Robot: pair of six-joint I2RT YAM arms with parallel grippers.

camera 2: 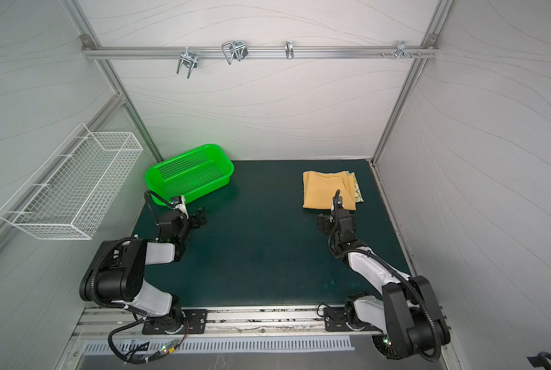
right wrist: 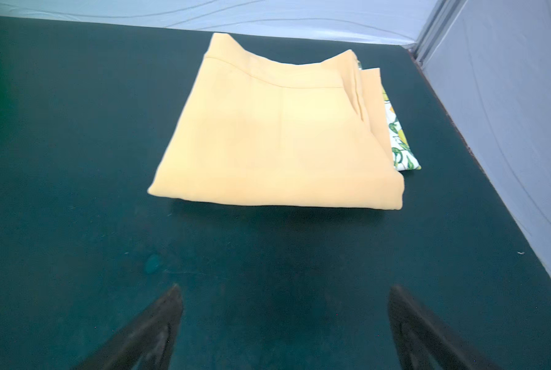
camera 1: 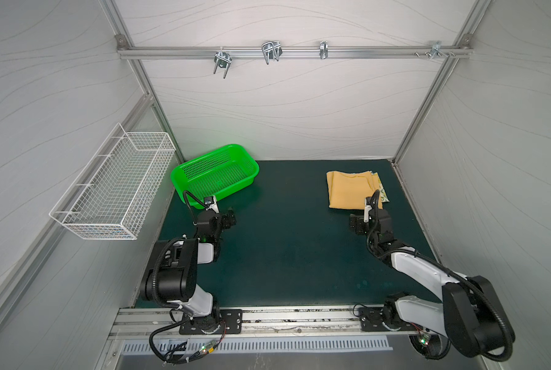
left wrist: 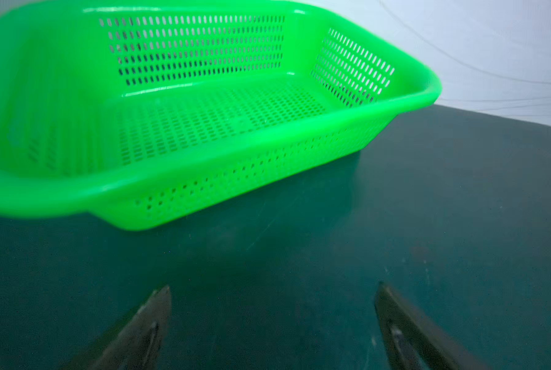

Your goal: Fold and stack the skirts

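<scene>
The two skirts lie folded in one stack at the far right of the dark green mat. The plain mustard skirt (camera 1: 348,190) (camera 2: 324,190) (right wrist: 277,134) is on top. Only a strip of the lemon-print skirt (camera 1: 383,192) (camera 2: 358,192) (right wrist: 399,141) shows from under its right edge. My right gripper (camera 1: 357,219) (camera 2: 324,221) (right wrist: 285,290) is open and empty, just in front of the stack's near edge and apart from it. My left gripper (camera 1: 231,217) (camera 2: 200,217) (left wrist: 274,288) is also open and empty, low over the mat in front of the green basket.
An empty green plastic basket (camera 1: 184,169) (camera 2: 158,169) (left wrist: 203,179) stands at the far left of the mat. A white wire basket (camera 1: 114,185) hangs on the left wall. Metal hooks (camera 1: 271,51) sit on the back rail. The right wall runs close beside the stack.
</scene>
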